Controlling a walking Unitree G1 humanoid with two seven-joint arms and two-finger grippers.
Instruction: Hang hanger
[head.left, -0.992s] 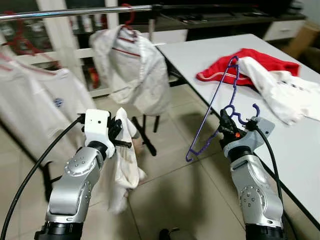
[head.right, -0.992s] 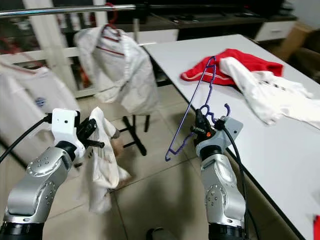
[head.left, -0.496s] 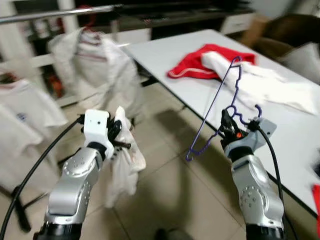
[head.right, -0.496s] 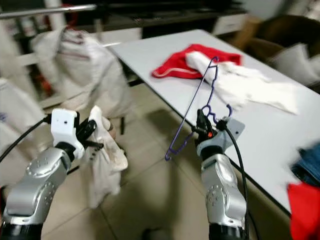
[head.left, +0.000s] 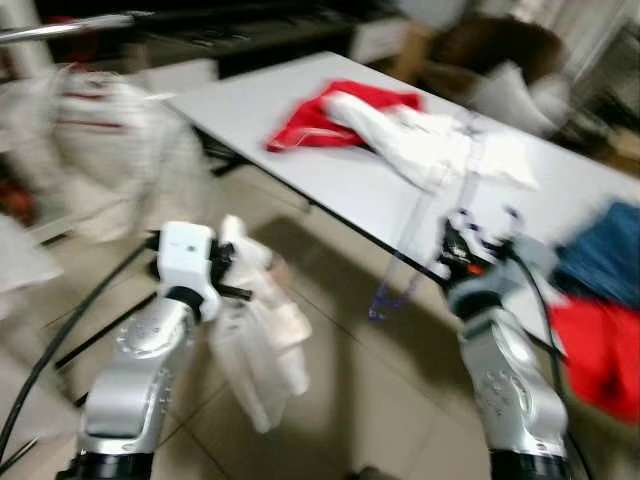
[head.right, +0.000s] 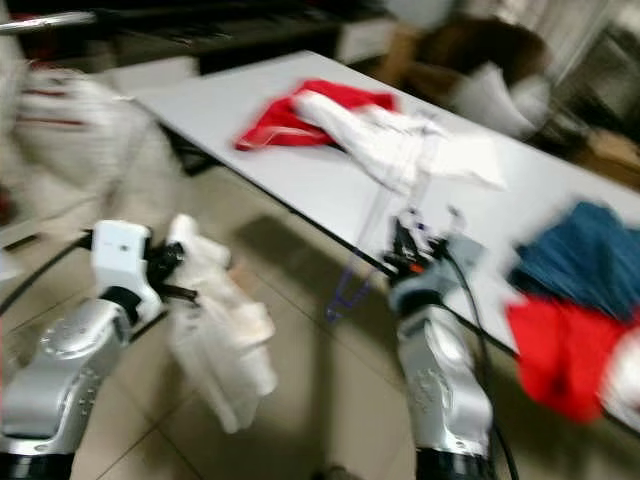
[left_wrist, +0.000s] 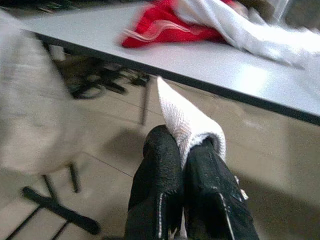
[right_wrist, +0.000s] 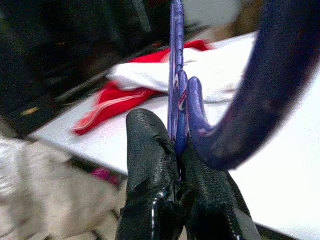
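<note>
gripping the purple hanger (right_wrist: 177, 75), the right pincer (right_wrist: 177, 150) is clamped shut. left pincer (left_wrist: 182, 155) pinches a white garment (head.left: 260, 335). hanging is not yet done.

White table (head.left: 330, 190) as landmark. On it, far end: red garment (head.left: 310, 125) with a white garment (head.left: 420, 150) lying partly over it. Near end: blue cloth (head.right: 580, 255) beside a second red cloth (head.right: 560, 350). Tiled floor (head.left: 340, 400) below the table's edge. Head views blurred.
</note>
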